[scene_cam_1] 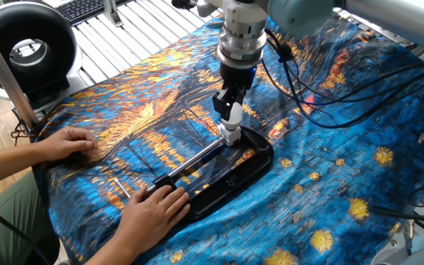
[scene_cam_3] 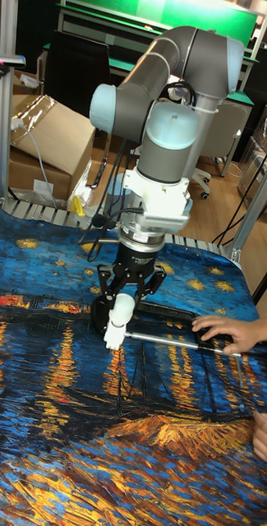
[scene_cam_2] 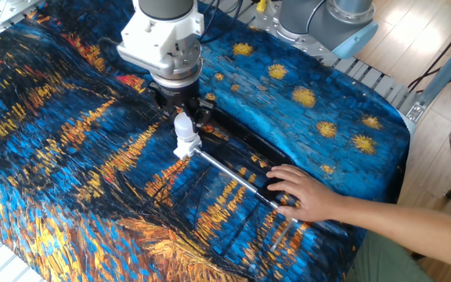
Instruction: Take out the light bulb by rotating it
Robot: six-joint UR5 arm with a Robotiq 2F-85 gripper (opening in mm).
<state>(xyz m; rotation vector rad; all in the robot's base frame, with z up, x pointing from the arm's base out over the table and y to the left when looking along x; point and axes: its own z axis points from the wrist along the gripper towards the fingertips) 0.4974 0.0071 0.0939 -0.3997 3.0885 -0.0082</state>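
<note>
item: light bulb [scene_cam_1: 232,112], white, upright in its socket [scene_cam_1: 230,135] at the end of a metal rod [scene_cam_1: 197,158] on a black C-clamp. gripper [scene_cam_1: 231,112]: we see its fingers pinching the bulb's globe from above. a person's hand [scene_cam_1: 152,208] braces the clamp. step, in our judgement: unscrewing under way; next we would keep turning about the vertical axis, then lift straight up.

The arm [scene_cam_3: 178,74] is a thick grey tube with pale blue joint caps. A white wrist block [scene_cam_3: 162,193] carries a ribbed silver ring above the black end effector [scene_cam_3: 123,306], apparently two-fingered. Black cables [scene_cam_1: 300,81] trail from it.
</note>
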